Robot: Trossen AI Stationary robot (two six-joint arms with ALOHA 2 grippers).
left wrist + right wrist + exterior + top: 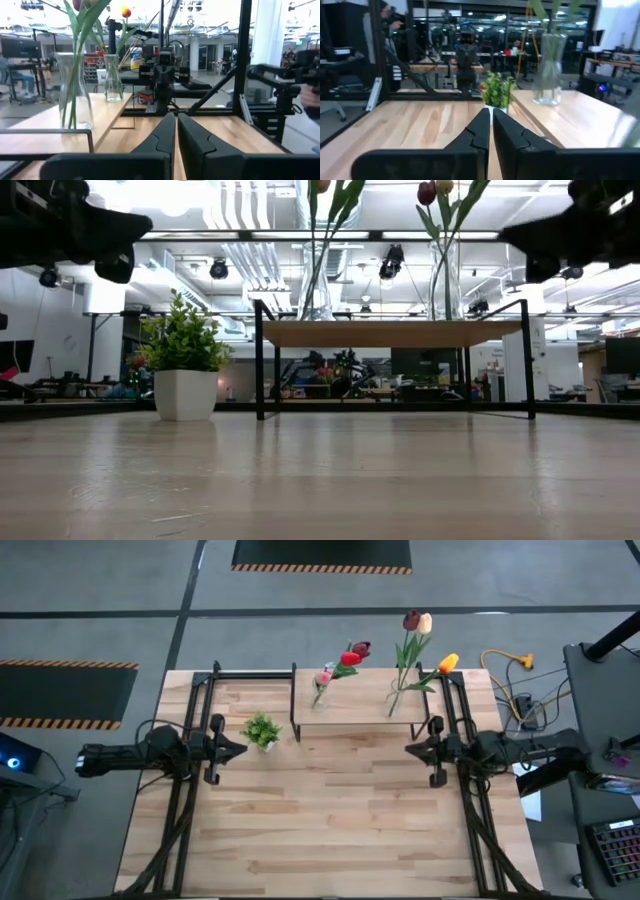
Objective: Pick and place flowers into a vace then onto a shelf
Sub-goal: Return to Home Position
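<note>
Closest to the lenses, the dark fingers of the left gripper (176,135) are pressing together with nothing between them, and the right gripper (490,131) is clenched on nothing in the same way. Each arm is hanging over its own side of the large light wood-plank tabletop (330,825), tips pointing inward at one another and well apart. Between them, a broad stretch of bare planks is running to the near edge.

One low rectangular light-wood shelf (355,705) on thin black legs is standing at the middle of the far edge. Two clear glass vases (319,695) are standing upright on it, one toward each end. Six long-stemmed artificial tulips (350,658) are sitting in them, three apiece: pink, red and maroon on the left; maroon, peach and yellow on the right, leaning out past the far edge.

One small bushy green plant (261,730) in a white pot is standing just beside the shelf's left end, near the left gripper. Black tubular frames (250,673) are lining both side edges.
</note>
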